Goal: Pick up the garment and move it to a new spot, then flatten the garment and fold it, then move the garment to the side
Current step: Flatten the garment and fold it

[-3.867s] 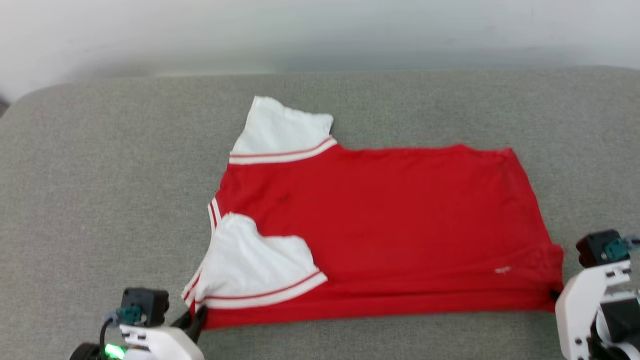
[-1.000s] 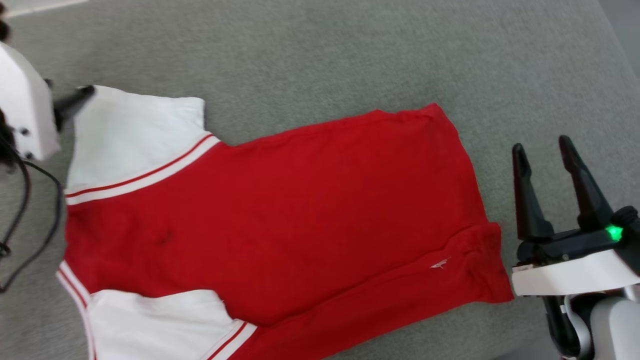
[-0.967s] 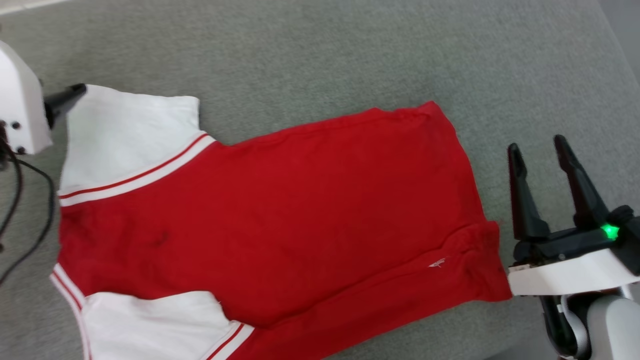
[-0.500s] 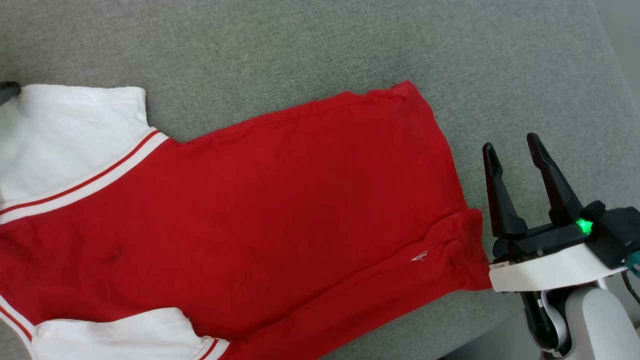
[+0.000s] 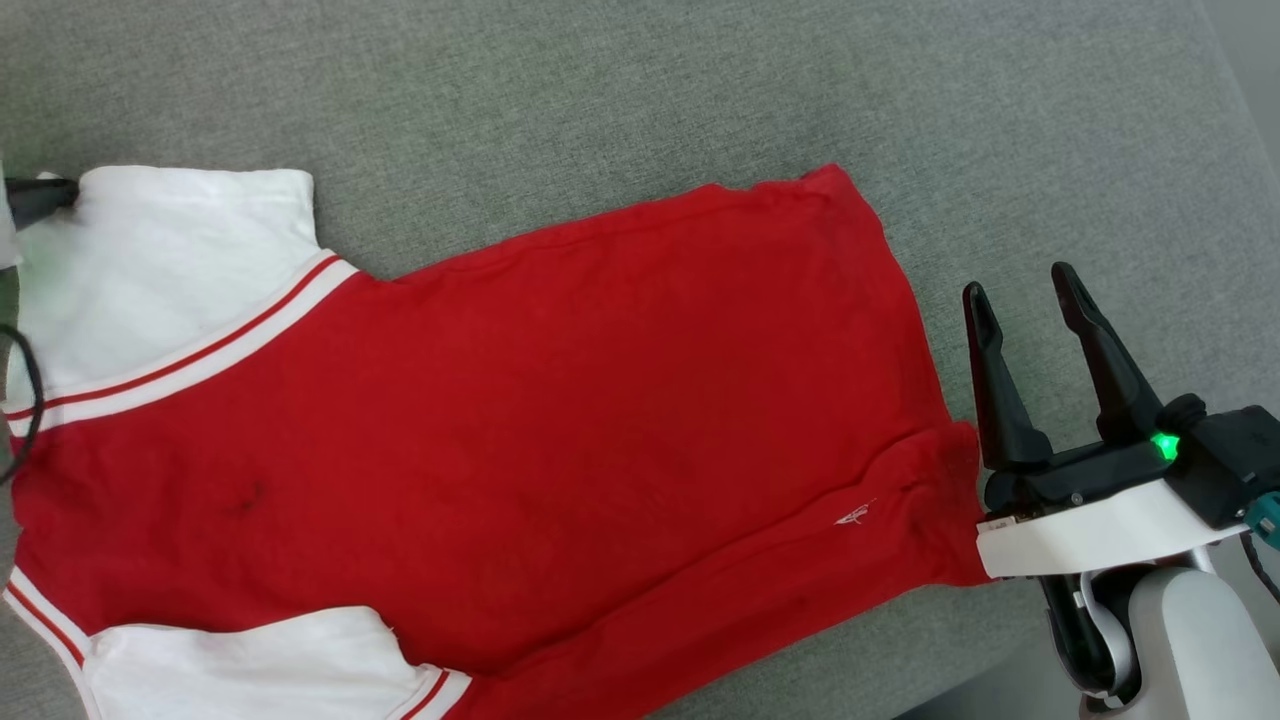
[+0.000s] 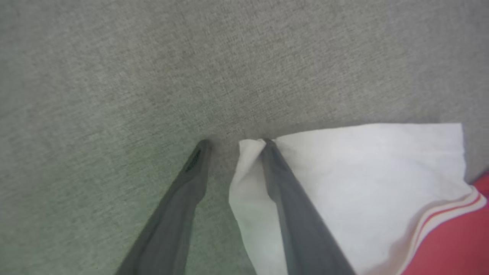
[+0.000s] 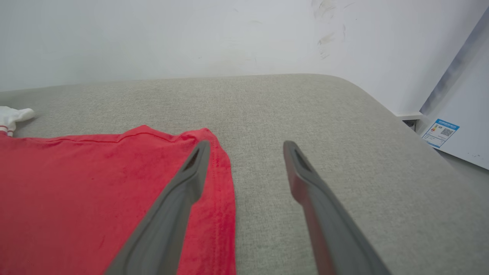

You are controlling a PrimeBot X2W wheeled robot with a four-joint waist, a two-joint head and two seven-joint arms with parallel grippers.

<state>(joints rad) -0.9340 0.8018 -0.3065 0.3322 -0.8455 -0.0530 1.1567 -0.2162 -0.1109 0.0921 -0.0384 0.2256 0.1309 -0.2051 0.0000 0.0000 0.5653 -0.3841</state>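
Garment (image 5: 560, 400) was a red tee spread mostly flat and slantwise on the worktop (image 5: 600, 90), sleeve end toward the robot's left, hem toward its right. Looked like soft jersey knit, a few shallow wrinkles, plus a fold ridge running along the near edge by the hem. Both short sleeves were white, with red-and-white stripe trim (image 5: 200, 350) where they met the body. The far sleeve (image 5: 170, 250) lay flat and boxy, while the near sleeve (image 5: 250, 665) ran off the bottom of the head view. Worktop cover was grey woven cloth, kinda padded-looking, with a rounded corner. Left pincer (image 6: 235, 143) was partly spread, one dark finger lying on the far sleeve's corner, which bunched up in the gap, not clamped. Right pincer (image 5: 1020, 282) was spread wide, holding nothing, just beside the hem.
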